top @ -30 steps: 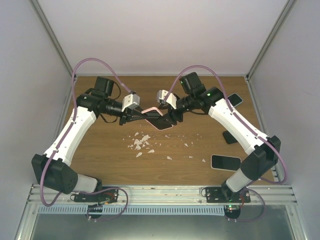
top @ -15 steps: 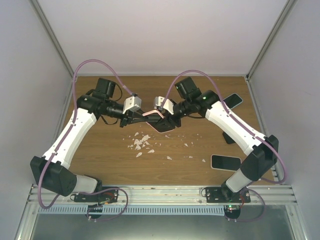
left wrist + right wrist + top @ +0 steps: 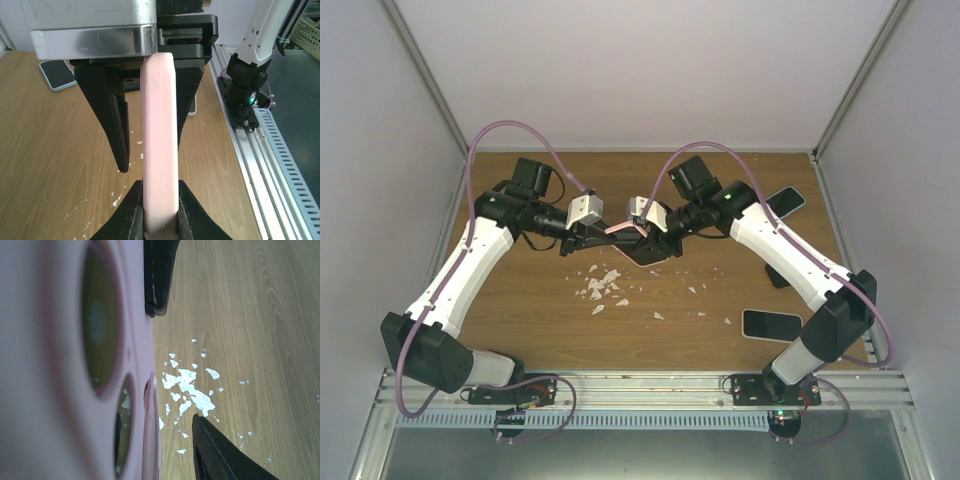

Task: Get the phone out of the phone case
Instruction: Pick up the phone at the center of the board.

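LIFTED BETWEEN TWO ARMS: The left jaws are clamped tight on one end of a pink phone case (image 3: pixel 159 145), the fingers (image 3: pixel 122 220) pinching it across its thickness. The right jaws stand partly open astride the opposite end. One right finger (image 3: pixel 112 125) is clear of the case with a gap showing, the other lies close along its far side, and they grip nothing. From the right wrist the case fills the left of the view, with one finger beside it and the second well off.

The case hangs in the air, tilted, over the middle of the wooden surface (image 3: pixel 520 300). The dark face of the phone (image 3: pixel 645 250) shows inside its pink rim from overhead. The left arm (image 3: pixel 470 260) and right arm (image 3: pixel 790 260) reach in from either side to meet at it.

White scraps (image 3: pixel 603 285) are scattered on the surface just below. To the right lie a pale-edged handset (image 3: pixel 772 323) near the right arm's base and another handset (image 3: pixel 787 200) toward the far corner. A small dark object (image 3: pixel 778 272) sits between them.
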